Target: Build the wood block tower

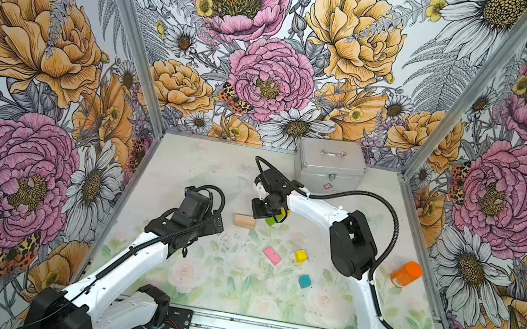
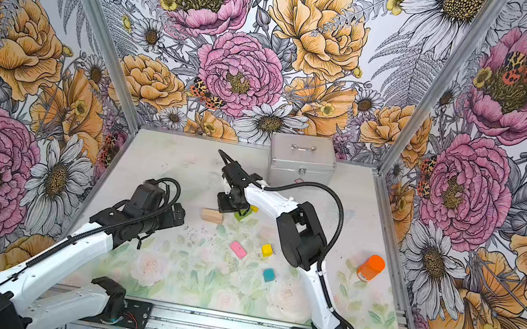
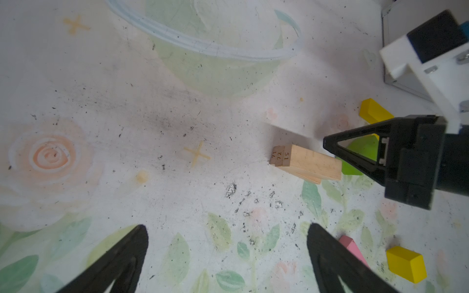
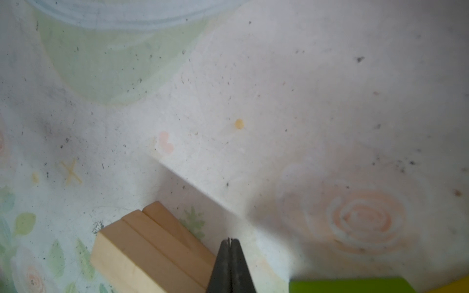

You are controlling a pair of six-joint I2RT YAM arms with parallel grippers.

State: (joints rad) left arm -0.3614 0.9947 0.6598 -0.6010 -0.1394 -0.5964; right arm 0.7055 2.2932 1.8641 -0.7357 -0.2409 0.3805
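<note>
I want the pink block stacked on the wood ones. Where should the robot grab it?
Probably from straight above, with the jaws across its narrow width at the middle. The pink block lies flat and alone on the table, turned slantwise, so both long sides are free. The yellow cube sits apart from it.

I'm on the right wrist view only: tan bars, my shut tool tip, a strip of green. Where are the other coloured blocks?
Observer: In both top views the pink slab, a yellow cube and the teal cube lie apart toward the front of the mat, away from the tan bars.
Operator: Is the left tool carrying anything?
Observer: No. The left wrist view shows the left tool open and empty above the mat.
Operator: Anything past the green?
Observer: A yellow block lies beside the green bar, on its side away from the tan bars.
</note>
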